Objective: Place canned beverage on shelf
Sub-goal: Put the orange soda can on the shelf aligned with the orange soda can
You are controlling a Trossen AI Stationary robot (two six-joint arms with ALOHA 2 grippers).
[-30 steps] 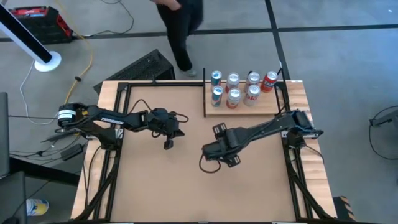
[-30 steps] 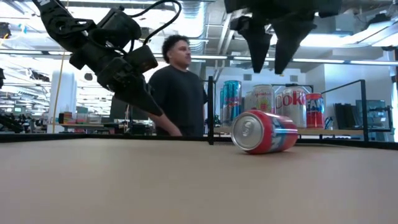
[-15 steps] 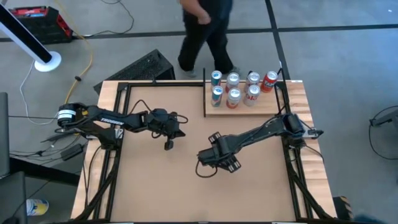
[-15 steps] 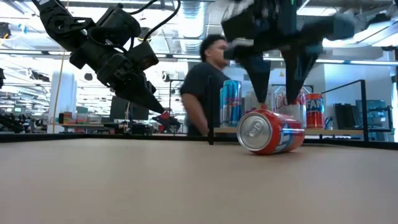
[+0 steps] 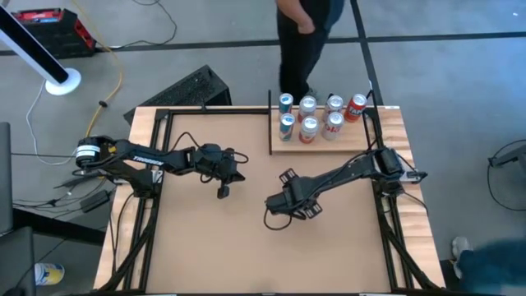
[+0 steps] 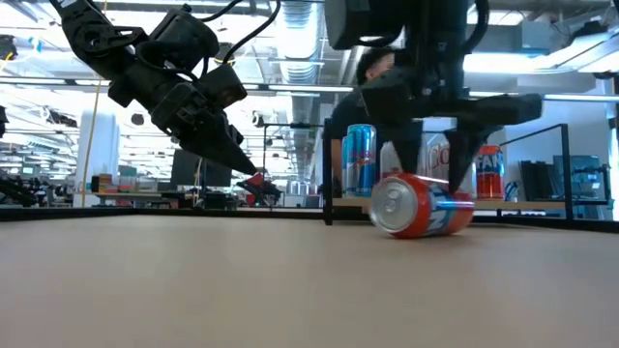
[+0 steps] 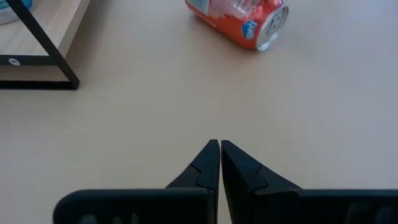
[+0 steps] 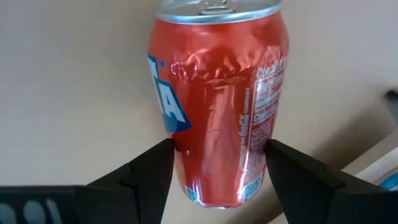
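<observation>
Can (image 8: 217, 106) is on its side on the tabletop (image 5: 205, 238), red with a blue-and-white label, long axis flat to the surface. In my right wrist view its pull-tab end points straight away from me, with the base toward my palm. In the low view (image 6: 418, 204) the lid end faces the camera, angled a bit left.

My right gripper (image 6: 431, 174) is down over it, fingers (image 8: 149, 171) wide and straddling the body, one on each side at about mid-length. Both pads sit right up against the sides; can't tell if they're actually pressing. Can is on the table, not lifted.

Shelf (image 5: 283, 148) sits well beyond my right fingertips, behind the can in the low view. Seven upright cans (image 5: 316, 117) stand on it.

My left gripper (image 7: 220, 149) hovers above the table with fingers pinched fully together, nothing between them. From there the can (image 7: 239, 22) lies well ahead of the tips, and a corner of the shelf's black frame (image 7: 43, 50) is off to one side.

A person (image 5: 304, 33) stands past the far table edge.
</observation>
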